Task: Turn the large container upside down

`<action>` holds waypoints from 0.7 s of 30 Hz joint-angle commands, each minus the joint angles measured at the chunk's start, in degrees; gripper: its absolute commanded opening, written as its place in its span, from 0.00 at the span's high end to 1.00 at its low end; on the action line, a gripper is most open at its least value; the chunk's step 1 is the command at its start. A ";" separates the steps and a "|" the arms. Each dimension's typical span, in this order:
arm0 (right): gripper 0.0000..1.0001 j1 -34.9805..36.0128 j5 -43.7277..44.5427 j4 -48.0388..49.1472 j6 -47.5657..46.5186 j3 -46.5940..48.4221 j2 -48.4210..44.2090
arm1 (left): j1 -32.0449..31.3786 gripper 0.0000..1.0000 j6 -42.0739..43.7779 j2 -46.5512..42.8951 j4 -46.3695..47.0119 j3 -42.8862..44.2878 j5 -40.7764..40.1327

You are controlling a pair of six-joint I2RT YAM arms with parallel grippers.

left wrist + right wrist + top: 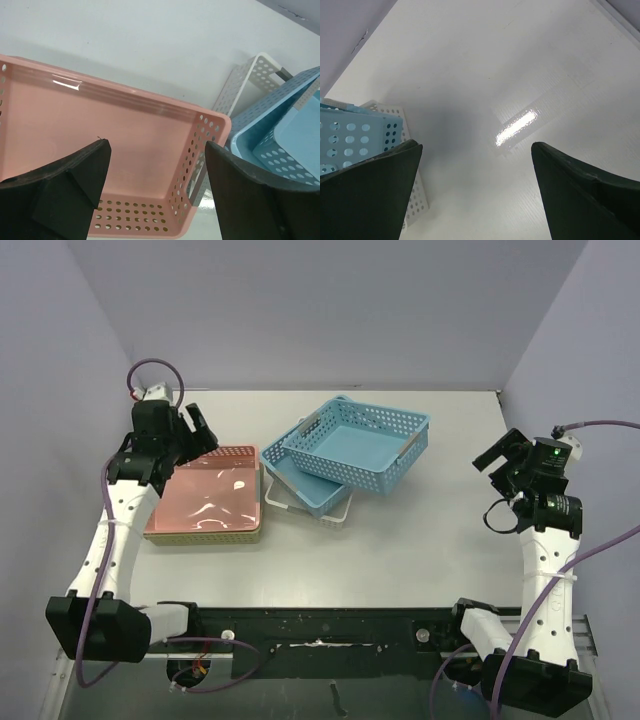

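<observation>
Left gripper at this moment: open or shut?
Open: the left gripper shows its fingers wide apart in the wrist view, the pink container visible between them, nothing gripped.

Large container (205, 502) left of baskets (355, 448) (stacked).

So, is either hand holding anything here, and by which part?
Nothing is held. The left hand hangs open over the pink basket, not touching it; the right hand is open over the table.
</observation>
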 commanded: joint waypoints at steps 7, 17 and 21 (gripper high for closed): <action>0.02 -0.36 4.86 2.75 -2.13 0.70 -1.24 | 0.00 0.25 2.46 -2.45 5.23 -1.26 5.34; 0.02 0.78 -6.92 10.52 -8.57 9.85 -0.47 | -10.10 0.25 3.23 -6.32 6.45 -6.32 8.33; 0.02 15.01 -12.33 11.10 -13.06 21.06 7.60 | -17.46 0.25 1.35 -8.74 5.76 -8.46 3.23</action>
